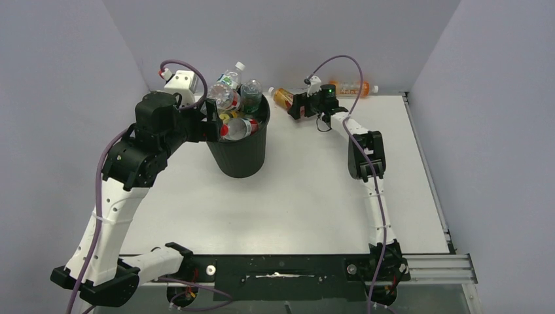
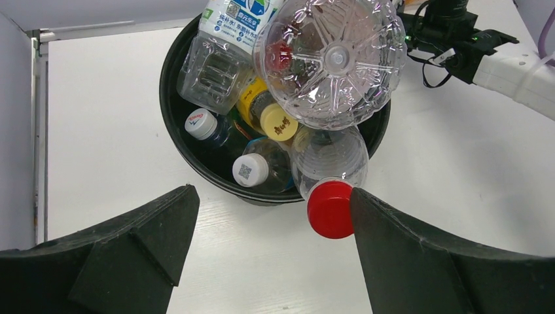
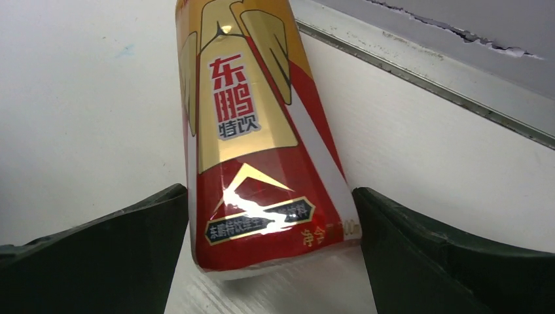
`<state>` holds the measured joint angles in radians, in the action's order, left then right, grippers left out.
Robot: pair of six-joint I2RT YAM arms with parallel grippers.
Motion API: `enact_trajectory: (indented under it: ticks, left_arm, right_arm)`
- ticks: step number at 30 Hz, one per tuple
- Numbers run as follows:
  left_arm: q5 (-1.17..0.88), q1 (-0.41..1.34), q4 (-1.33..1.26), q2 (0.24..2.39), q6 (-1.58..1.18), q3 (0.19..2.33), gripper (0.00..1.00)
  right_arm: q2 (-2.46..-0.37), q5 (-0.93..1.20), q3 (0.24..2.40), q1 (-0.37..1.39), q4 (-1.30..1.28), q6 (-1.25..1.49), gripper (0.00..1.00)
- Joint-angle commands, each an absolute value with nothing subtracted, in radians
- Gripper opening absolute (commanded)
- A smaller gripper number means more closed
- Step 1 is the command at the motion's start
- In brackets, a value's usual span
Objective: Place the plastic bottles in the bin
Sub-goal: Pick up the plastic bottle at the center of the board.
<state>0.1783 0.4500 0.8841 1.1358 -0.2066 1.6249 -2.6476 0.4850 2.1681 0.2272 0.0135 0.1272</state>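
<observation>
The black bin (image 1: 243, 160) stands left of the table's middle, piled over its rim with plastic bottles. A clear bottle with a red cap (image 2: 330, 209) lies over the near rim (image 2: 171, 111); it also shows in the top view (image 1: 239, 129). My left gripper (image 2: 275, 216) is open at the bin's left side (image 1: 213, 127), its right finger touching that cap. My right gripper (image 3: 271, 216) is open at the table's back (image 1: 292, 106), its fingers on either side of the base of a gold-and-red bottle (image 3: 249, 118) lying on the table (image 1: 283, 98).
An orange bottle (image 1: 353, 87) lies against the back wall, right of my right gripper. A large clear bottle (image 2: 330, 59) sits on top of the pile, base toward the left wrist camera. The table's raised back edge (image 3: 419, 65) runs just behind the gold-and-red bottle.
</observation>
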Motion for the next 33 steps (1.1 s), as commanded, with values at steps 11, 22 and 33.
enact_trajectory:
  ticks: [11,22,33]
  left_arm:
    - [0.162,0.445,0.88,1.136,-0.202,1.694,0.86]
    - [0.158,0.445,0.887,1.105,-0.231,1.712,0.86]
    - [0.122,0.445,0.891,1.056,-0.263,1.716,0.87]
  right_arm:
    - [-2.561,0.366,2.15,0.293,0.085,0.104,0.77]
    - [-2.253,0.352,1.867,0.297,0.049,0.094,0.63]
    - [-1.852,0.363,1.685,0.306,-0.335,0.036,0.59]
